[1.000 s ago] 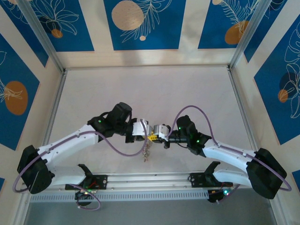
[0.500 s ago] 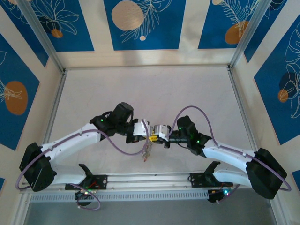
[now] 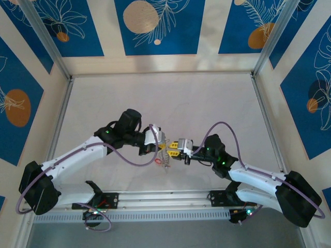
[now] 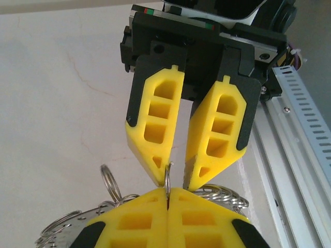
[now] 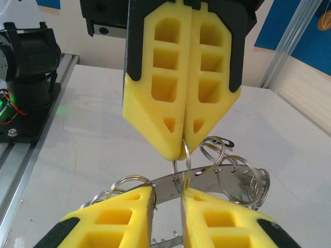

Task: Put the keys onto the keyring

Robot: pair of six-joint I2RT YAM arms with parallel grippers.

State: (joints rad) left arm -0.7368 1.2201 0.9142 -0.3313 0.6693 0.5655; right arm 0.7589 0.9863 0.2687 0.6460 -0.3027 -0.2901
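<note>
I have both arms meeting just below the centre of the overhead frame, above the pale table point(image 3: 170, 98). My left gripper point(image 3: 161, 146) is clamped tight. In the right wrist view it comes down from the top of the frame, its 2 yellow fingers point(image 5: 165, 103) pressed together on 1 small loop point(image 5: 181, 166) of wire. That loop hangs on the keyring point(image 5: 161, 184), a grey metal band crossing the lower middle of that frame, with more loops bunched at its left and right. My right gripper point(image 3: 172, 150) stands parted. In the left wrist view its 2 tips sit at centre frame with a gap between them and the loop edge-on inside it, close against 1 tip. Overhead, the keyring dangles just below both sets of fingertips; I cannot tell whether it touches the table.
</note>
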